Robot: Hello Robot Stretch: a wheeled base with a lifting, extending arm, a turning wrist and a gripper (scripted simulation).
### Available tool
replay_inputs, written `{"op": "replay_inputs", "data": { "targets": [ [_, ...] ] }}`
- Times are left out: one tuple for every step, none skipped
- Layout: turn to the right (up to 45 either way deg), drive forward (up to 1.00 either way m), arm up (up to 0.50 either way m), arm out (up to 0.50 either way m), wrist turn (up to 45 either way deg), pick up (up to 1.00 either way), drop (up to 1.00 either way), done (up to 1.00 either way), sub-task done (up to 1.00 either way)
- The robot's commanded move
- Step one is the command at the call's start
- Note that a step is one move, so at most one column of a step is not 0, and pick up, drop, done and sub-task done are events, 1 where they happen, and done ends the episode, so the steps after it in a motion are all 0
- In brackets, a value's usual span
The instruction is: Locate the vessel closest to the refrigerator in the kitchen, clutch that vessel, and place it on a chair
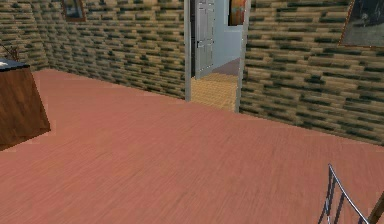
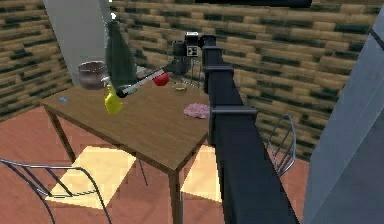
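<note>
arm side view: dark arm (image 2: 235,130) out over a wooden table (image 2: 150,125), gripper (image 2: 128,90) at the far end. thin fingers (image 2: 145,80) reach to the lower end of a tall dark green bottle (image 2: 118,55), close to upright over the table's far left part. cannot tell the state of the fingers, nor any hold on the bottle, nor bottle standing versus lifted. on the same table: grey bowl (image 2: 92,72) just left of the bottle, red round thing (image 2: 161,80) beside the gripper's body, small cup-like thing (image 2: 180,86), pink lump (image 2: 197,110) near the arm. metal-frame chair (image 2: 60,172) at the table's near left corner, second chair (image 2: 288,140) past the arm on the right.

forward view: red-brown plank floor (image 1: 170,150), brick wall (image 1: 120,45), doorway (image 1: 214,60) ahead, wooden cabinet (image 1: 20,105) at the left edge, chair frame (image 1: 338,195) at the bottom right corner.
</note>
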Motion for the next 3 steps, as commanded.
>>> {"op": "replay_inputs", "data": {
  "targets": [
    [0.0,0.0,0.0,0.0,-45.0,0.0,0.0,0.0,0.0],
    [0.0,0.0,0.0,0.0,-12.0,0.0,0.0,0.0,0.0],
    [0.0,0.0,0.0,-0.48,0.0,0.0,0.0,0.0,0.0]
  ]
}}
